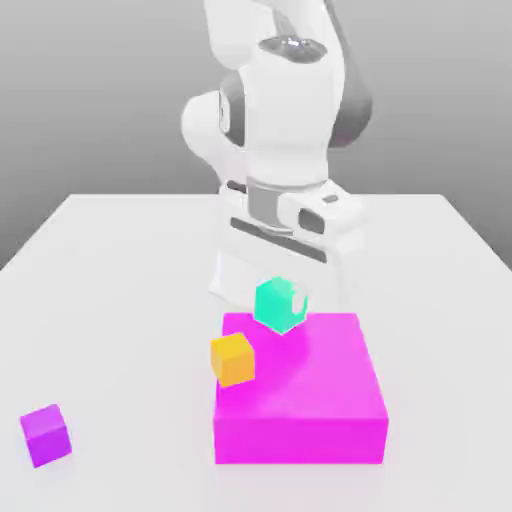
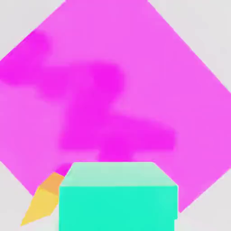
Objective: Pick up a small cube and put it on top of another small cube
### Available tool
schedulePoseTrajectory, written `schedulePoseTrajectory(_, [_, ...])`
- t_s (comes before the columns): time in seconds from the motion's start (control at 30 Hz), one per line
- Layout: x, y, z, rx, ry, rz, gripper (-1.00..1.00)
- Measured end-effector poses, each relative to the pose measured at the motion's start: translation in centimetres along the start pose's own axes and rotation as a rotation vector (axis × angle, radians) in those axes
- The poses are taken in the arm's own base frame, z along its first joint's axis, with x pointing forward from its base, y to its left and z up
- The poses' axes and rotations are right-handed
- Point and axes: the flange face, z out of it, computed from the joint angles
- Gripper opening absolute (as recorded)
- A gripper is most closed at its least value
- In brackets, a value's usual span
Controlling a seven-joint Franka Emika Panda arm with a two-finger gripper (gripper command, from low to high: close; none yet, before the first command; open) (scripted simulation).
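One broad white tabletop carries a flat magenta block, the largest loose thing on it. Treat that block as an obstacle: the carry should begin with a straight lift, high enough that nothing scrapes its top or edges, and only then move sideways. Keep the hand level and the pace gentle, since a jolt could twist the load in its grip.

Over the block's far part is the tool, closed on the small teal-green cube. Hold that grip steady without squeezing harder. The cube sits between the fingertips, directly under the hand, and in the hand view it looms much nearer than the block behind it, so I judge it raised.

Among the smaller things, the orange cube overlaps the block's edge toward the exterior view's left and looks tilted; whether it rests on the block or leans against it, I cannot tell. It would make a poor base as it lies. The purple cube, well apart toward the exterior view's left, looks like the steadier seat. Whichever is meant, line up centres and faces above it, lower slowly until they touch, then release and rise straight.
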Motion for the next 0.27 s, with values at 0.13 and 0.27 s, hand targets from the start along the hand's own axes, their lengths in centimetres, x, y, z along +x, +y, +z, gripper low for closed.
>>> schedulePoseTrajectory(0.13, [-0.9,-0.1,3.7,0.002,0.006,0.003,-1.0])
schedulePoseTrajectory(0.27, [-1.0,-0.2,5.3,0.002,0.004,0.004,1.0])
